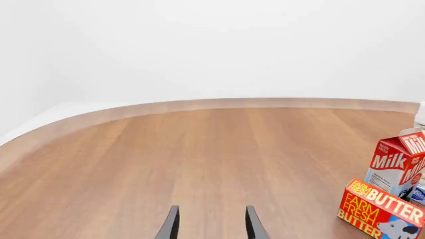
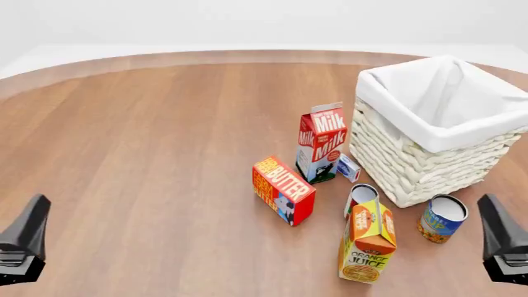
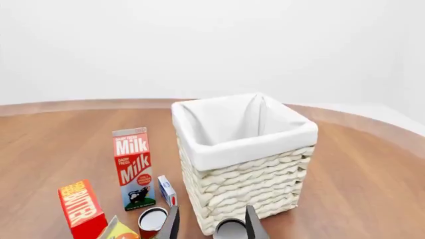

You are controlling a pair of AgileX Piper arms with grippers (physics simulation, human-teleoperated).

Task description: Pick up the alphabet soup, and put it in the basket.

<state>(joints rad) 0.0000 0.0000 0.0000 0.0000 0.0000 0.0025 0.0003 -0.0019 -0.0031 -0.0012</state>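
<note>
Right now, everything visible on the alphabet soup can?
The alphabet soup is a short cylindrical can with a blue and yellow label and a plain silvery-white lid, looking like metal. It stands upright on the table, at the near corner of the basket, close to its wicker wall; contact cannot be told. Neither gripper holds it.

The left gripper (image 2: pixel 23 244) and right gripper (image 2: pixel 503 247) are matte black, angular, wedge-shaped housings with grey edges. Each wrist view shows 2 thin, dark, tapering fingers (image 1: pixel 171 225).

Parted left pincer (image 1: pixel 212 225) over bare table (image 1: pixel 166 159), milk carton (image 1: pixel 396 167) behind butter box (image 1: pixel 378 209)
</note>
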